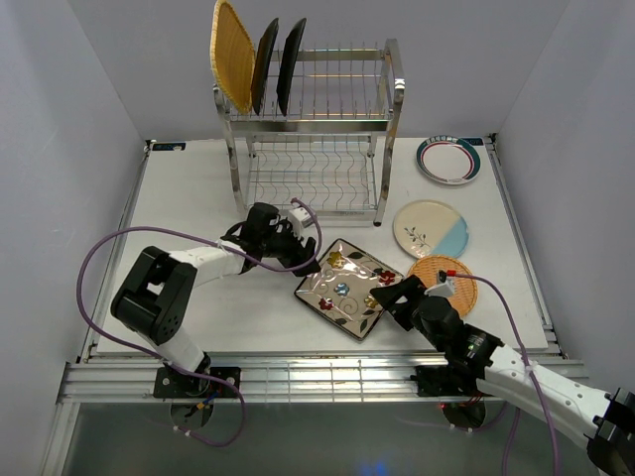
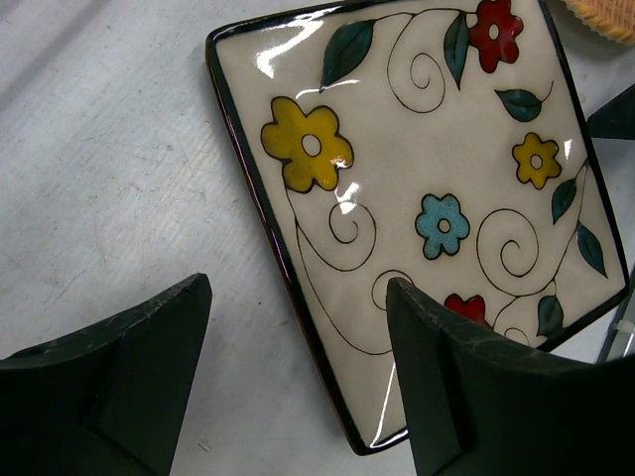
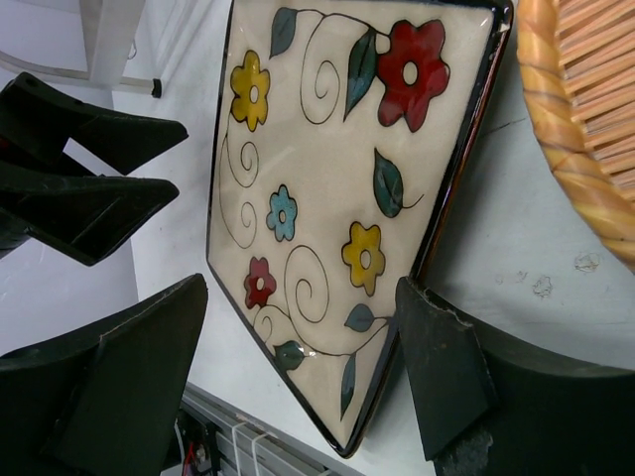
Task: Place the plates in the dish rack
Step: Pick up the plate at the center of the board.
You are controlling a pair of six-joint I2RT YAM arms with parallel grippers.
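We think the job now is to lift the flowered plate (image 1: 347, 288). It lies flat, face up, on the table (image 1: 198, 188) in front of the dish rack (image 1: 313, 129), between both arms. The left gripper (image 2: 298, 288) and the right gripper (image 3: 300, 288) are wide open and hold nothing. We should pinch one edge hard, then tip the plate up. It sits like a diamond. Its sides look even, so it has no long way.

Left end effector (image 2: 298, 288), right end effector (image 3: 303, 288): splayed
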